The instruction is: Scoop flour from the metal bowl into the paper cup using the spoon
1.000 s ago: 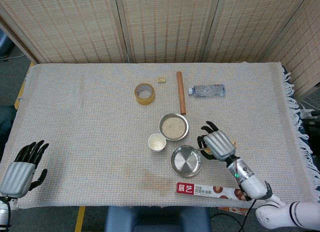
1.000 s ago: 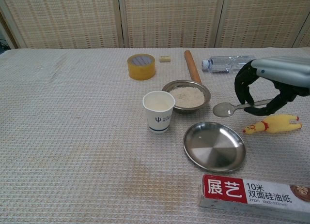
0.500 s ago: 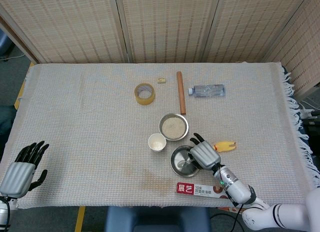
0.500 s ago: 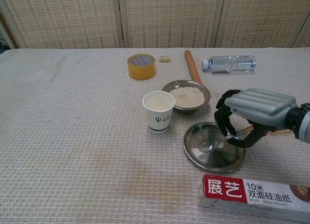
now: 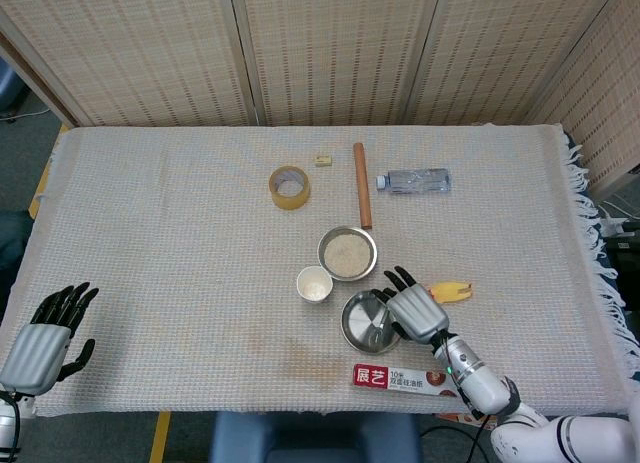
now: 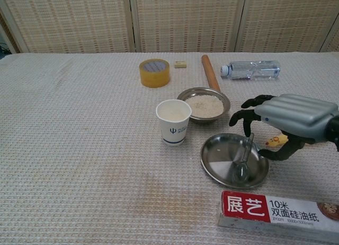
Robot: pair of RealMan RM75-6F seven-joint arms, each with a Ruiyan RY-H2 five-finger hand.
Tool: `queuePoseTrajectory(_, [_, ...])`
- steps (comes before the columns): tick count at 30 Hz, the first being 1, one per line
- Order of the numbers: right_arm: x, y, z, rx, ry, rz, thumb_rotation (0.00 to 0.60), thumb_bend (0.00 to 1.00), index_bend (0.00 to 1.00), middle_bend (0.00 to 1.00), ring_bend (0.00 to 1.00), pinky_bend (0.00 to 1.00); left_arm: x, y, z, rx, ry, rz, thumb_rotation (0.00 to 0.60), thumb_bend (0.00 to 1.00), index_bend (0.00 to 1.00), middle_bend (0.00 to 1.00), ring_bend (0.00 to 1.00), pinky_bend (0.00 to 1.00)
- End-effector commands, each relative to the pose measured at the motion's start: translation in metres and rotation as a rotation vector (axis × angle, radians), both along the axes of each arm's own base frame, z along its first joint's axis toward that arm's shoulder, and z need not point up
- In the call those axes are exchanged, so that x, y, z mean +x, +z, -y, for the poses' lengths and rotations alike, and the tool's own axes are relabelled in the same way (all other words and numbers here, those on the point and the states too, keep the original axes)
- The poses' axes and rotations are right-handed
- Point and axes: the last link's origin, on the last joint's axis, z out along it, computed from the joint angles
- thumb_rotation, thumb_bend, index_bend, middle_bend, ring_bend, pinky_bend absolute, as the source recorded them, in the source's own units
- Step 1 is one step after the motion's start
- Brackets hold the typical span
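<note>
Right hand (image 6: 288, 123) hangs over plate's (image 6: 217, 160) right edge, fingers spread, holding nothing. Spoon (image 6: 244, 161) lies on plate just under the fingertips, handle up toward hand, scoop end toward robot; long axis runs roughly near-far w/ slight tilt. Bowl (image 6: 204, 105) w/ flour sits just behind plate, cup (image 6: 174, 121) to its left. Left hand (image 5: 45, 330) is well apart at table's near-left corner, fingers apart, holding nothing, so right is nearer by far.

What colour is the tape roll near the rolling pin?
The tape roll is yellow, clearest in the chest view.
</note>
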Motion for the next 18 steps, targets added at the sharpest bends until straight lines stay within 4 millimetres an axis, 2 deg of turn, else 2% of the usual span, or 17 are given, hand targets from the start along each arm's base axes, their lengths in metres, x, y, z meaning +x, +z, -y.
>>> queuePoseTrajectory(1, [-0.004,0.034,-0.01,-0.107,0.005,0.028,0.6,0.26,0.12,0.29,0.0,0.04,0.001,0.001,0.001,0.008,-0.006,0.002,0.6,0.44,0.0,0.0,0.0,0.1])
queuePoseTrajectory(5, [-0.015,0.078,-0.033,-0.289,0.02,0.078,0.6,0.24,0.06,0.18,0.0,0.01,0.003,0.003,0.003,0.024,-0.023,0.006,0.6,0.45,0.0,0.0,0.0,0.1])
queuePoseTrajectory(8, [-0.035,0.107,-0.064,-0.43,0.008,0.076,0.6,0.24,0.01,0.1,0.0,0.0,0.004,0.005,0.003,0.05,-0.042,0.004,0.6,0.45,0.0,0.0,0.0,0.11])
queuePoseTrajectory(10, [-0.048,0.118,-0.082,-0.484,-0.026,0.055,0.6,0.24,0.0,0.04,0.0,0.0,0.005,0.005,0.003,0.059,-0.05,0.002,0.6,0.45,0.0,0.0,0.0,0.11])
queuePoseTrajectory(14, [-0.074,0.141,-0.113,-0.568,-0.151,0.054,0.6,0.24,0.0,0.0,0.0,0.0,0.007,0.005,0.005,0.058,-0.061,0.004,0.6,0.45,0.0,0.0,0.0,0.11])
queuePoseTrajectory(18, [-0.076,0.155,-0.116,-0.58,-0.151,0.101,0.6,0.24,0.0,0.0,0.0,0.0,0.007,0.005,0.005,0.061,-0.06,-0.002,0.6,0.45,0.0,0.0,0.0,0.11])
